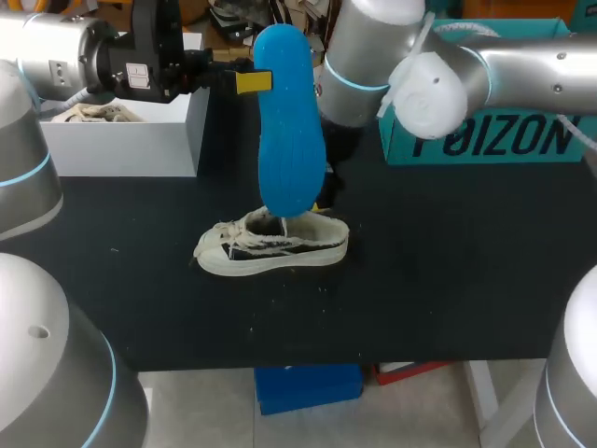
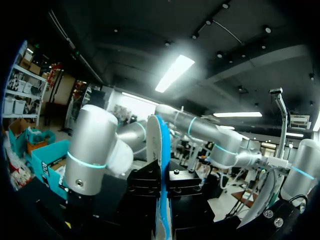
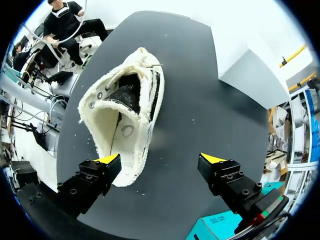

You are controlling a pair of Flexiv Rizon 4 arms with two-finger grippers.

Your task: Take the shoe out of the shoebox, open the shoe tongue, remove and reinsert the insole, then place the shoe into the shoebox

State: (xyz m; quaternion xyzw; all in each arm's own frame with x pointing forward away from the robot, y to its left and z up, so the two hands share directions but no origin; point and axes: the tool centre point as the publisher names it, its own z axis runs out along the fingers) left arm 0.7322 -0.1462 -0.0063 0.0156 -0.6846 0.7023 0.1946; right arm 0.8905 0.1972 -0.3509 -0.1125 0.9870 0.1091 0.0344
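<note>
A blue insole [image 1: 289, 131] stands upright in the air, its lower end just above the heel opening of the white canvas shoe [image 1: 270, 245]. My left gripper [image 1: 252, 81] is shut on the insole's upper part. In the left wrist view the insole [image 2: 161, 165] shows edge-on, pinched between the black fingers of the left gripper [image 2: 162, 200]. The shoe lies on the black table, toe to the left. My right gripper [image 3: 160, 160] hangs open over the shoe [image 3: 127, 125], one yellow fingertip [image 3: 107, 160] beside the heel. In the head view the insole hides most of the right gripper.
A white shoebox [image 1: 121, 140] with another shoe inside stands at the back left; it also shows as the white box [image 3: 250, 75] ahead of the right gripper. A teal box [image 1: 485, 131] stands at the back right under my right arm [image 1: 373, 65]. The black tabletop [image 1: 448, 271] is bare on the right.
</note>
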